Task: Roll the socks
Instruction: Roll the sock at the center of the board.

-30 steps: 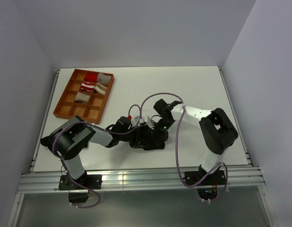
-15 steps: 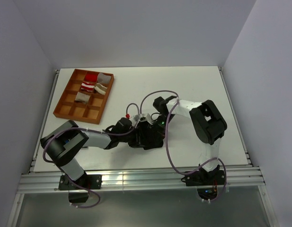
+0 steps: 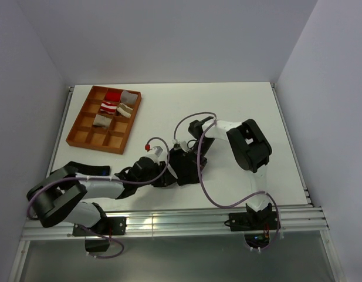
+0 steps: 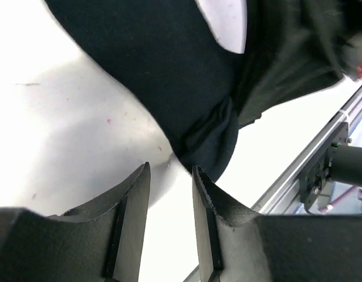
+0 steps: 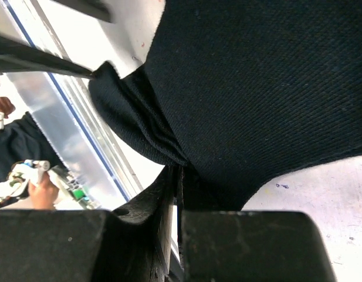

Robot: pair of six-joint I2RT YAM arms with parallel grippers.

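Right gripper, unseen: the tips of the right gripper (image 5: 179,191) are buried in a fold of the black sock (image 5: 263,88). This plain knit fabric piece fills most of the right wrist view and runs off its top and right edges.
Left gripper, unseen: the left gripper (image 4: 171,176) shows only its two dark fingers, and the sock ahead of it is cut off at the top of that view.
Overhead: both grippers and the sock merge into one dark mass, so cloth and gripper cannot be told apart and the sock's outline is unreadable.
Sock edges: a bunched, folded end points toward the left gripper. A curved edge lies flat on the white table top (image 3: 239,106).
Room: white table shows beyond the sock on its far and right sides. The aluminium rail (image 3: 169,218) runs along its near side.
Right grip: clenched on the sock's fold, with no gap between the fingers.
Left grip: parted a little, nothing between the fingers. One fingertip (image 4: 199,176) sits just beside the sock's folded end, but contact is uncertain.
Sock place: on the table, between the two grippers, pinched by the right one.
Tray: an orange-brown wooden tray (image 3: 85,126) with compartments sits well apart from the sock, to its far left. It holds rolled fabric bundles (image 3: 110,107) in red, striped, grey and beige.
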